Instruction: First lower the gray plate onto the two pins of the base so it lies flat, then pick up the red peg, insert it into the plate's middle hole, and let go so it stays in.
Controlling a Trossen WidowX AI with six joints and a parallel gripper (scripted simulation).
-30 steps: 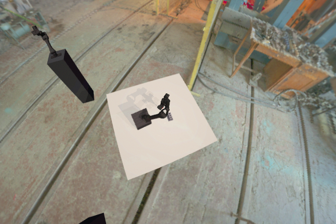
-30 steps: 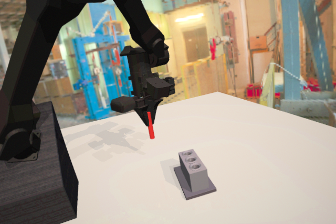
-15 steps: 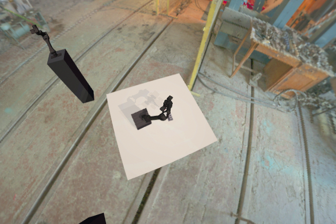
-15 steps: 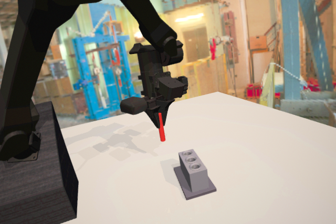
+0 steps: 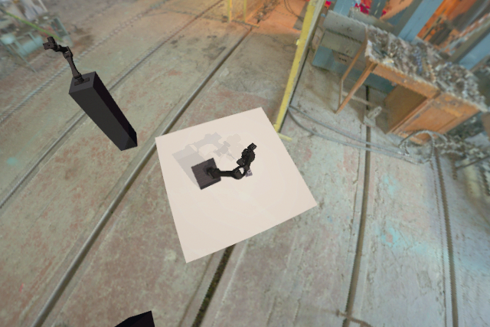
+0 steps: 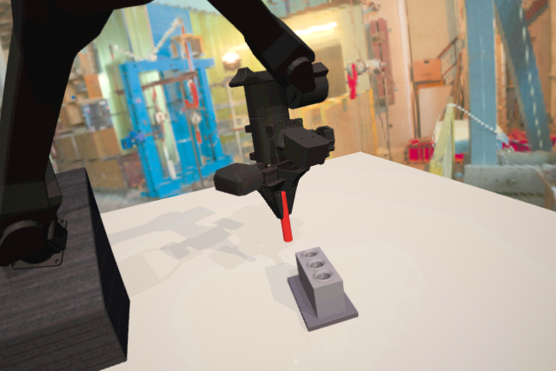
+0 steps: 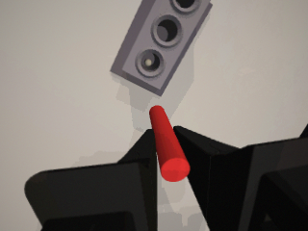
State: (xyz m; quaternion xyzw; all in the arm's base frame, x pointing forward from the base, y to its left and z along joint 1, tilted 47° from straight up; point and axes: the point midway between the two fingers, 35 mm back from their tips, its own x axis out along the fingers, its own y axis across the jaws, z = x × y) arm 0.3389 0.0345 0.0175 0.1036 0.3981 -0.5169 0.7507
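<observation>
fingers (image 6: 281,205) clamp red peg (image 6: 285,223) short of gray plate (image 6: 320,281); slight tilt could jam it on middle hole (image 6: 318,264) rim

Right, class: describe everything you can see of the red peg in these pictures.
The red peg is a plain, smooth, bright red cylinder with flat ends and a matte, plastic-like look. The gripper is shut on its upper part, so it hangs nearly upright, slightly tilted, with its lower end free in the air above the white table. Only the fingers touch it. It sits short of the gray plate, not yet over the middle hole.
</observation>
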